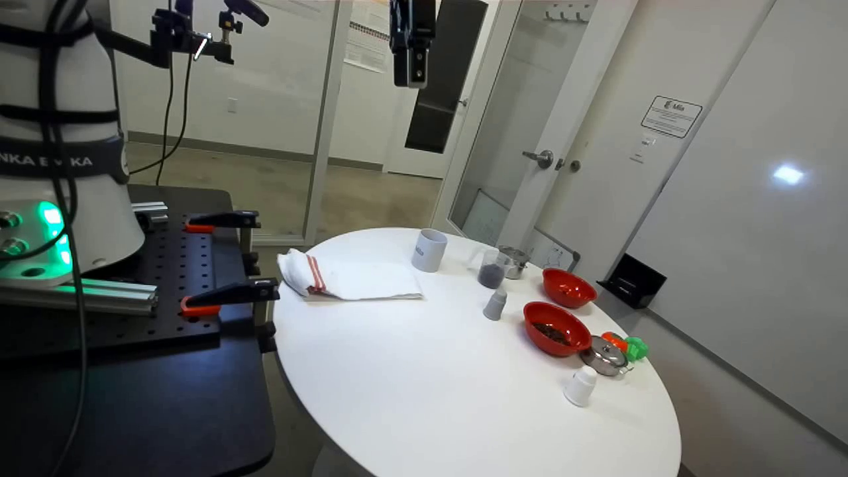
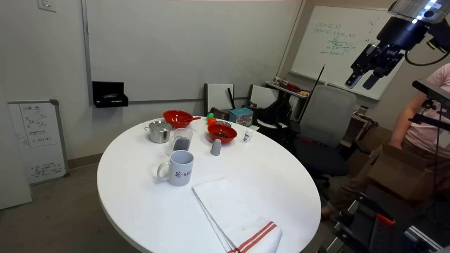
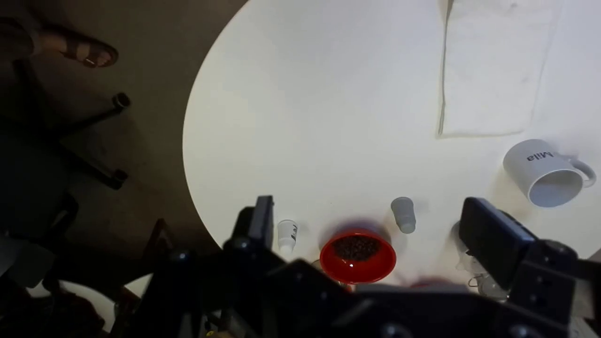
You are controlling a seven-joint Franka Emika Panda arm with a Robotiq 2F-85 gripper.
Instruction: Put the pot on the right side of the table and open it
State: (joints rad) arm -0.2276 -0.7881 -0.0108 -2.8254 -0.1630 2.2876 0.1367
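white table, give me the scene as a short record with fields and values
table: white, rounded top
tall pot: shiny steel, near clear cup
low pot: steel, lid on
red bowl: holds dark bits, beside low pot
second red bowl: red handle over its rim
mug: upright, lettered
cloth: folded, red-striped
grey container, white container: both upright
jaws: open, empty, raised above the tabletop

- Bare white table (image 1: 437, 377) stretches between the folded towel (image 1: 364, 281) and the white bottle (image 1: 580, 386).
- Open air separates it from the gripper (image 2: 362, 82) above.
- A clear cup (image 2: 182, 135) stands in the way on one side of the steel pot (image 2: 159, 133), a red bowl (image 2: 172, 122) on another.
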